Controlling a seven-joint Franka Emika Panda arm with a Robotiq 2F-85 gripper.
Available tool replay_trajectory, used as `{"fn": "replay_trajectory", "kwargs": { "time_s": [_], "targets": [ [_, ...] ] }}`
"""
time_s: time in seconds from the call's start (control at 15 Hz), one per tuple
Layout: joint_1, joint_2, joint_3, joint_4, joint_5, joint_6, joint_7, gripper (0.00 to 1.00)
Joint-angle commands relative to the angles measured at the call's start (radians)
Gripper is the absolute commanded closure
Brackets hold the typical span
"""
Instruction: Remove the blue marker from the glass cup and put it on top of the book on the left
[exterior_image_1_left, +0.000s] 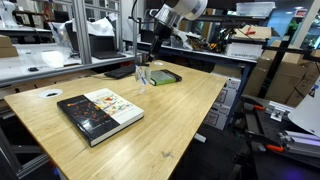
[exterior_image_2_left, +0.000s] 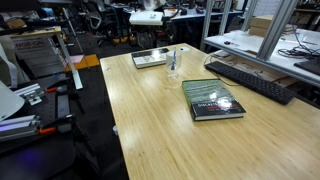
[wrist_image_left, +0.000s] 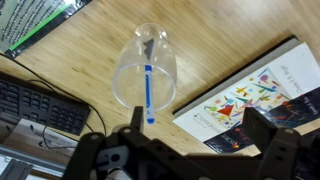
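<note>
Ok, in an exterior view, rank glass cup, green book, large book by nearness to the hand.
1. Glass cup, just below the hand.
2. Green book, beside the cup.
3. Large book, alone toward the near edge.

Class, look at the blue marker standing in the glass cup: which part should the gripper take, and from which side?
Take the blue marker by its upper end, which pokes above the rim of the glass cup. Come down from above with the open gripper, a finger either side of the shaft: the glass encloses the lower part, so probably only the top is free.
</note>
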Motion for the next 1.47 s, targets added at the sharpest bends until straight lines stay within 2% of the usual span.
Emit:
{"fn": "replay_trajectory", "kwargs": {
  "time_s": [0.0, 0.07, 0.13, 0.33, 0.47, 0.6, 0.67, 1.13, 1.4],
  "targets": [
    [-0.081, 0.089, 0.039, 0.135, 0.061, -0.084, -0.071, 0.0],
    [-0.097, 0.103, 0.045, 0.165, 0.065, -0.109, -0.08, 0.0],
    [-0.207, 0.111, 0.149, 0.185, -0.03, -0.108, -0.019, 0.0],
    [-0.298, 0.157, 0.238, 0.26, -0.057, -0.162, -0.014, 0.0],
    [-0.327, 0.182, 0.266, 0.282, -0.087, -0.18, 0.008, 0.0],
    [-0.323, 0.159, 0.271, 0.262, -0.143, -0.189, 0.075, 0.0],
    [-0.346, 0.179, 0.292, 0.252, -0.148, -0.142, 0.055, 0.0],
    [-0.346, 0.173, 0.301, 0.256, -0.17, -0.153, 0.091, 0.0],
    [-0.343, 0.221, 0.309, 0.295, -0.212, -0.144, 0.116, 0.0]
  ]
}}
